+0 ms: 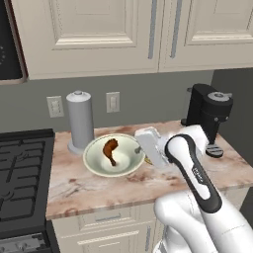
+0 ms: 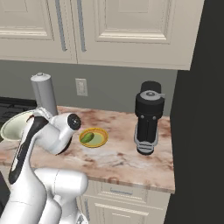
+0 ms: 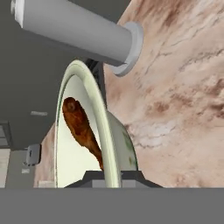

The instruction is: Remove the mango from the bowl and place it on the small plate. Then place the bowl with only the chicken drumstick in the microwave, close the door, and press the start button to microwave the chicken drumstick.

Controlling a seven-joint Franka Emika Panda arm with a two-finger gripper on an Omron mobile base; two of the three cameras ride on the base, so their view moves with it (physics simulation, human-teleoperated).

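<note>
The gripper (image 3: 111,177) is clamped on the rim of the bowl (image 1: 114,156), mid-frame in the left base view. The chicken drumstick (image 1: 110,150) lies loose inside and could slide; the rigid, smooth bowl likely needs level carrying. The mango (image 2: 88,138) sits on the small plate (image 2: 101,141).

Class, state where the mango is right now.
In the right base view the mango lies on the small plate, on the counter between the robot arm and the coffee maker.

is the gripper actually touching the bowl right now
Touching. In the hand view the bowl's rim runs down between the gripper's dark fingertips, which are shut on it; the chicken drumstick lies inside.
</note>
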